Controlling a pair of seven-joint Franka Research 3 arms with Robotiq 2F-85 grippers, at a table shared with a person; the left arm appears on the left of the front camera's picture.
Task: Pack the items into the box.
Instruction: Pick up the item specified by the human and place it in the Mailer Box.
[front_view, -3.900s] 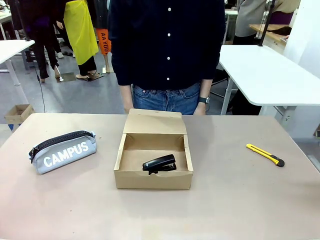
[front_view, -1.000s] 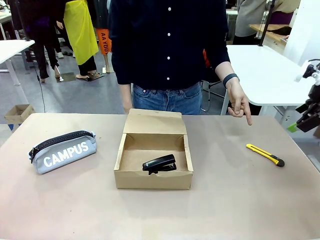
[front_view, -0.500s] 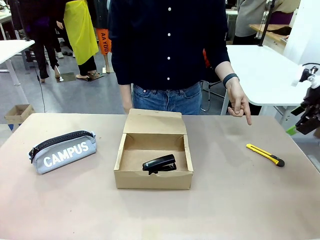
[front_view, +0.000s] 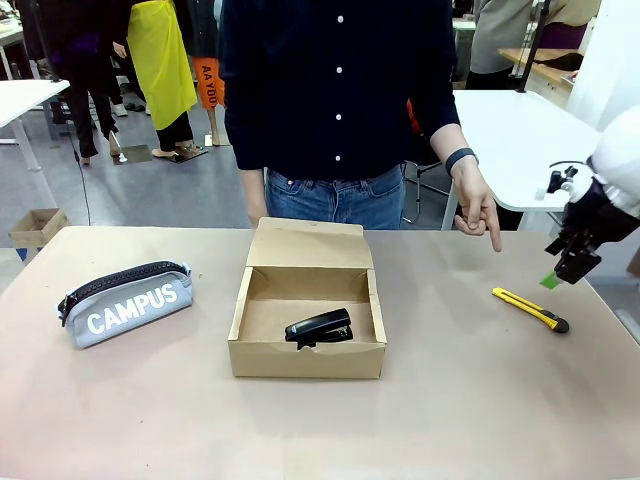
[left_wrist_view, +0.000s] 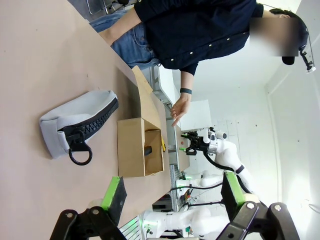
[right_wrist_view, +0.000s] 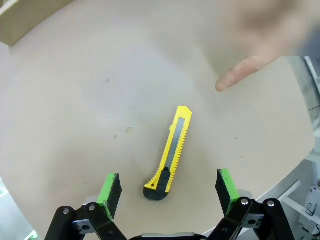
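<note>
table (front_view: 470, 410): beige-brown matte top, fills the lower half of the front view.
pouch (front_view: 125, 303): grey, zip-topped, "CAMPUS" in white; left of frame, standing on its base, well apart from the box.
box (front_view: 306, 357): brown cardboard, centre of frame; lid flap open, standing up at the far edge.
utility knife (front_view: 530, 309): yellow, flat on the bare top, right of frame; diagonal, black end toward lower right.

Matt cardboard box (front_view: 305, 352), glossy black stapler (front_view: 320, 327), yellow plastic utility knife (front_view: 528, 308), grey cloth pouch (front_view: 125, 305), smooth matt tabletop (front_view: 470, 400)
</note>
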